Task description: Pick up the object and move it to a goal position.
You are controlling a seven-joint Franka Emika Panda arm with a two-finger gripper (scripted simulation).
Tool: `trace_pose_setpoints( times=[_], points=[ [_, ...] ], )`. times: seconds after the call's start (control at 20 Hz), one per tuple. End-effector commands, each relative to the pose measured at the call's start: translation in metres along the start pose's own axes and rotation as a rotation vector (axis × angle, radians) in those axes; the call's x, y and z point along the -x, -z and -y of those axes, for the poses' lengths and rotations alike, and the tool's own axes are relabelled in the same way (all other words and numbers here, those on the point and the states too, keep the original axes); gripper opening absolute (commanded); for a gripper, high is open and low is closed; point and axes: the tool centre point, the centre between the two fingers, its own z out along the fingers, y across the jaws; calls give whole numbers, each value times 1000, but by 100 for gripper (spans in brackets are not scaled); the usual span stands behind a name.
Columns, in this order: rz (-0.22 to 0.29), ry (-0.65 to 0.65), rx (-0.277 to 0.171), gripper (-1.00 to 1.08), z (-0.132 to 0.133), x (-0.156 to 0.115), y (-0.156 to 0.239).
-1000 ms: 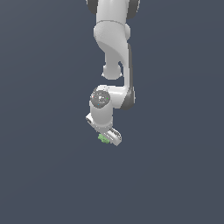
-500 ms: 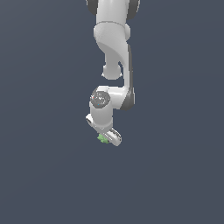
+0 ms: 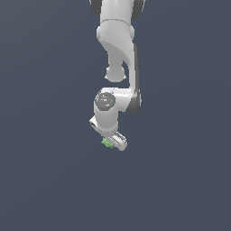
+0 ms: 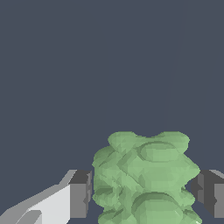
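The white arm (image 3: 118, 49) reaches down from the top edge of the exterior view and ends in the pincer (image 3: 110, 143) near the middle of the picture. At its tip sits the object (image 3: 107, 143), a tiny light-green knobbly clump, far smaller than the pincer's white body and just on the exterior view's left of the pale finger housing.

In the wrist view the object (image 4: 146, 177) fills the space between the two dark finger pads (image 4: 81, 192), one on each side. Each pad lies right against the clump's lumpy flank or just beside it; a thin dark line on either side leaves it unclear whether both pads truly touch. So the pincer is drawn in narrow around the object, with the clump seated between its pads.

All around the arm and pincer there is only a flat, even slate-grey field (image 3: 45, 180). No rim, wall, corner or border of any surface shows in either view, so open room reaches every edge of both pictures. Whether the object rests on something or hangs free cannot be told, since no shadow or contact line is visible.

No brand, label or readable writing appears on the arm, the pincer or the object.
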Motion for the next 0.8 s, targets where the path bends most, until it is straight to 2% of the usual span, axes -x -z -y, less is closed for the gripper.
trace_pose_setpoints(
  times=[0.0,0.3,0.75],
  points=[
    [-1,1,-1,-100,8,2,10],
    [-1,0,0,-100,39,9,46],
    [-2,0,1,-100,100,23,117]
  ],
)
